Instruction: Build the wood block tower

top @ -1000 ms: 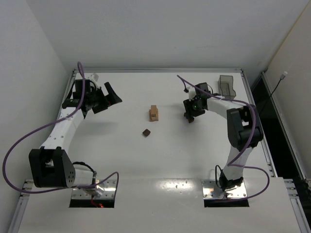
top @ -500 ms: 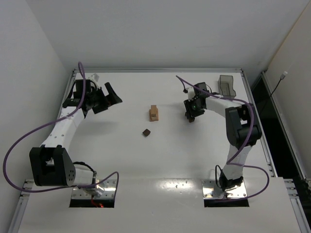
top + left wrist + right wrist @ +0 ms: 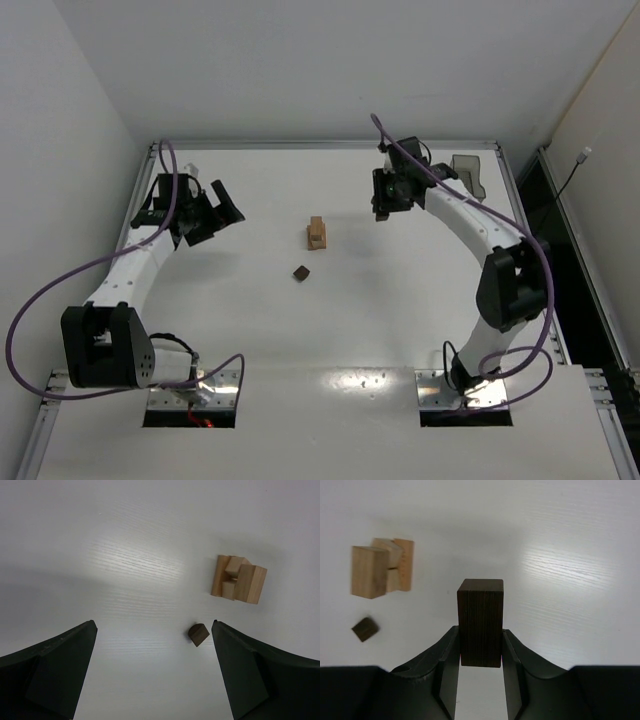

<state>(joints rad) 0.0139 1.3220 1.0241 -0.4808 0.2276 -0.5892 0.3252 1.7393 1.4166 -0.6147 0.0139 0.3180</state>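
The wood block tower (image 3: 317, 233) is a small stack of light tan blocks at mid-table; it also shows in the left wrist view (image 3: 238, 578) and the right wrist view (image 3: 382, 571). A small dark brown piece (image 3: 300, 272) lies loose on the table just in front of it, seen too in the left wrist view (image 3: 198, 634) and the right wrist view (image 3: 365, 629). My right gripper (image 3: 381, 214) is shut on a dark brown rectangular block (image 3: 480, 621) and holds it above the table, right of the tower. My left gripper (image 3: 222, 208) is open and empty, far left of the tower.
A translucent grey plastic container (image 3: 467, 176) stands at the back right, behind the right arm. White walls border the table on the left, back and right. Purple cables loop off both arms.
My right gripper has lifted up and back from the table with the dark brown block in it. The left gripper has shifted slightly left.
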